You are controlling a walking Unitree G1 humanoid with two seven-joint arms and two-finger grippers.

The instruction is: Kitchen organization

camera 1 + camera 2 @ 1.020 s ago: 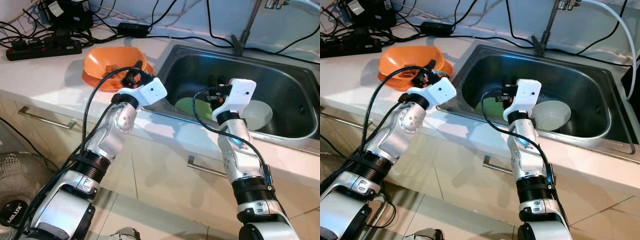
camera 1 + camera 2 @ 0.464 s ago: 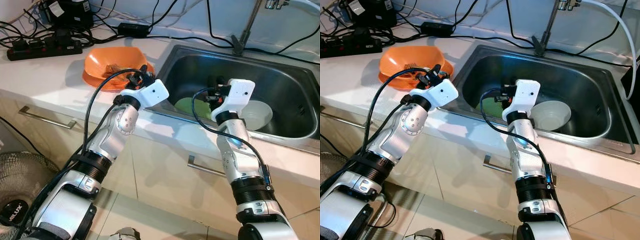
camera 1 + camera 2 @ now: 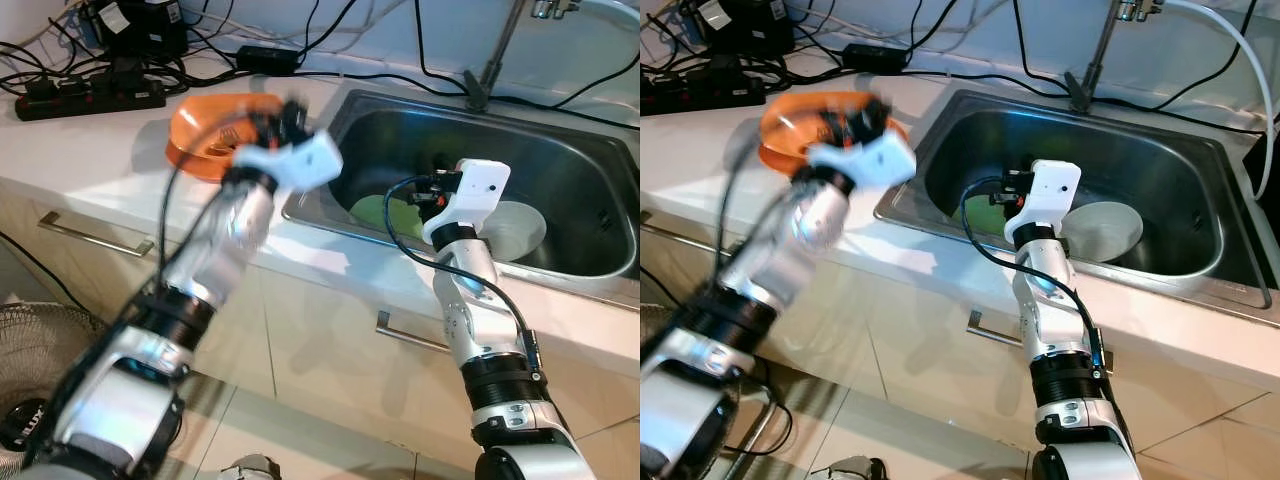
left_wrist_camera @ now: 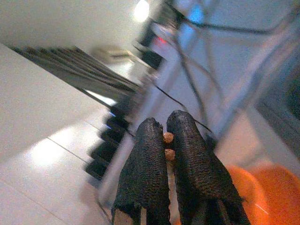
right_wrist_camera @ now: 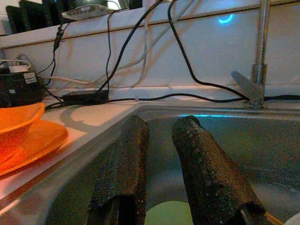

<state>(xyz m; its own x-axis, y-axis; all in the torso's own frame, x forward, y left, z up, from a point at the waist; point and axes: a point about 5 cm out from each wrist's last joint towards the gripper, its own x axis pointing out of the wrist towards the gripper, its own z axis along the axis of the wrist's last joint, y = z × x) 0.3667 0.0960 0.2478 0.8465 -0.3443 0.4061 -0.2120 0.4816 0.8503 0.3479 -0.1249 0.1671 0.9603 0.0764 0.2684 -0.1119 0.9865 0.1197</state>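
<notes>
Left gripper blurred above orange bowl on counter, pinching 2 chopsticks between closed fingertips. Right gripper parted, empty, over sink near green plate and white bowl.

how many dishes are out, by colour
orange dishes: 2, a bowl stacked on a plate, on the counter
green plate: 1, in the sink
white bowl: 1, in the sink
total: 4
</notes>
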